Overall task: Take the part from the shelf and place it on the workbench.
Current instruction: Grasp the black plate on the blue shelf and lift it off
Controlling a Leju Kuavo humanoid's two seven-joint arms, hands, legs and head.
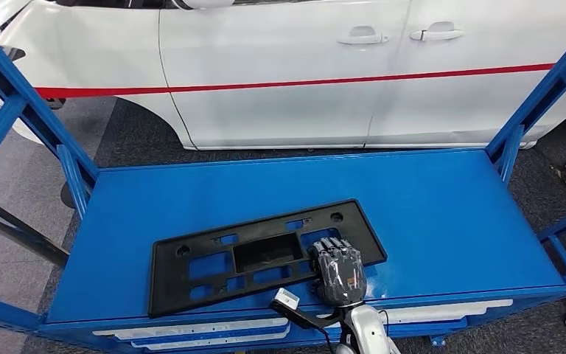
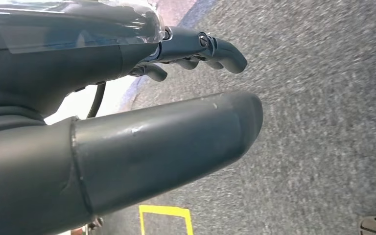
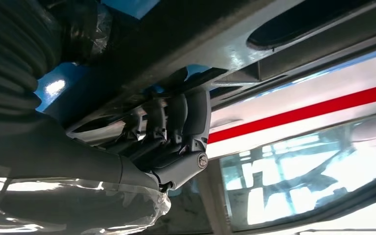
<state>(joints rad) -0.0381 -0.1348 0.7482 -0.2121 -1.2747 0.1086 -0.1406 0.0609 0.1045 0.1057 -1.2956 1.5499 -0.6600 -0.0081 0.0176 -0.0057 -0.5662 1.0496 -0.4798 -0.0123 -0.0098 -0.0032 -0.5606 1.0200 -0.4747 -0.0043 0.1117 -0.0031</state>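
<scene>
A flat black plastic part (image 1: 214, 262) with a rectangular middle opening and several cut-outs is held just above the blue shelf deck (image 1: 427, 214), near its front edge. My right hand (image 1: 339, 271) holds the part's front right portion, fingers on top. In the right wrist view the right hand (image 3: 176, 132) has its fingers curled around the edge of the dark part (image 3: 176, 44). My left hand (image 2: 127, 98) hangs over grey carpet, thumb straight, fingers (image 2: 215, 49) loosely bent, holding nothing.
Blue uprights (image 1: 15, 110) and braces (image 1: 553, 81) frame the shelf on both sides. A white car (image 1: 302, 66) with a red stripe stands just behind it. White strips (image 1: 206, 330) line the shelf's front lip. A yellow floor mark (image 2: 166, 218) lies below the left hand.
</scene>
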